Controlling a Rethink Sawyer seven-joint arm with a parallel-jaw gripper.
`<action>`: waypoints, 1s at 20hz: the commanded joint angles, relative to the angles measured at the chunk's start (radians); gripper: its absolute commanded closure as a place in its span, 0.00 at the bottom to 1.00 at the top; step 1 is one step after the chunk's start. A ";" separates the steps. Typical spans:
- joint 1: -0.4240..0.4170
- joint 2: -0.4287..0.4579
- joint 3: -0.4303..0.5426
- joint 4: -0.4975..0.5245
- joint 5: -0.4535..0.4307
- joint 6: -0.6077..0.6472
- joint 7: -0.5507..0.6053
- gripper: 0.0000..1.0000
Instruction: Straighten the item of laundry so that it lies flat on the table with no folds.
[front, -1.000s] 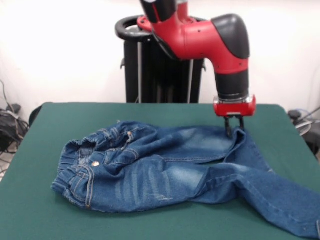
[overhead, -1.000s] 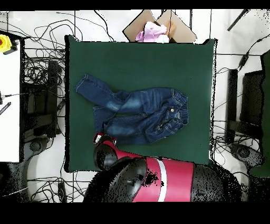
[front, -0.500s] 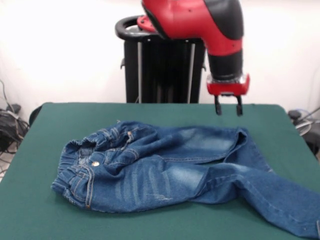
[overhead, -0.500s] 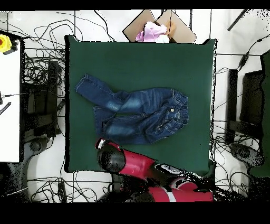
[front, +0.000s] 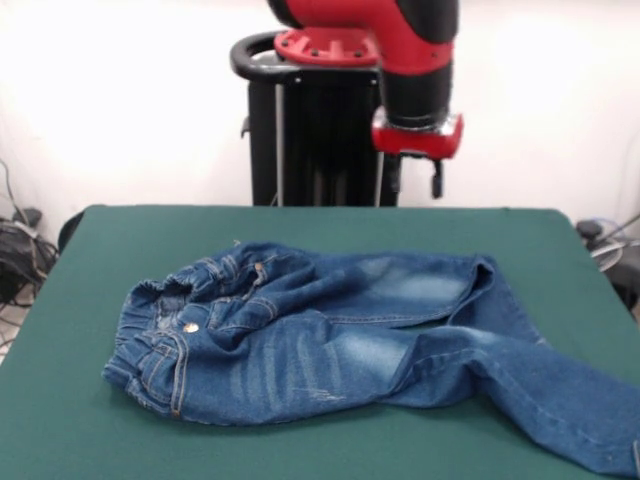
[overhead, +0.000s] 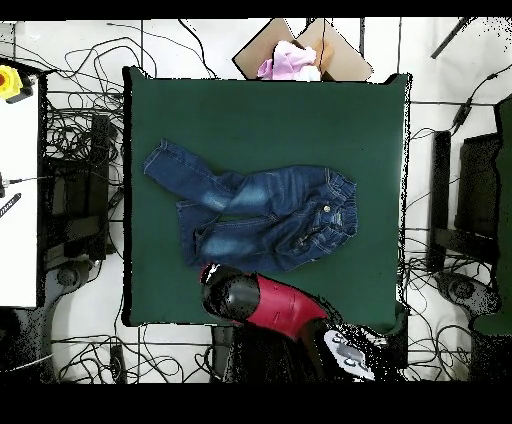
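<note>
A: Where are the jeans (front: 340, 340)?
B: Mid-table (front: 90, 300) on the green felt, waistband at 9 o'clock in the front view, one leg running toward 4 o'clock to the right edge of the picture. The other leg is folded short near 2 o'clock, with creases through the seat.
A: And the gripper (front: 412, 177)?
B: Raised clear above the far edge at 12 o'clock, fingers parted, holding nothing. A cardboard box (overhead: 300, 50) sits beyond the table in the overhead view
</note>
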 joint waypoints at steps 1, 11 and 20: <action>0.110 0.147 -0.276 -0.247 -0.069 -0.195 0.138 0.00; 0.136 0.264 -0.375 -0.290 -0.028 -0.356 0.109 0.00; 0.065 0.314 -0.426 -0.382 -0.122 -0.310 -0.005 0.00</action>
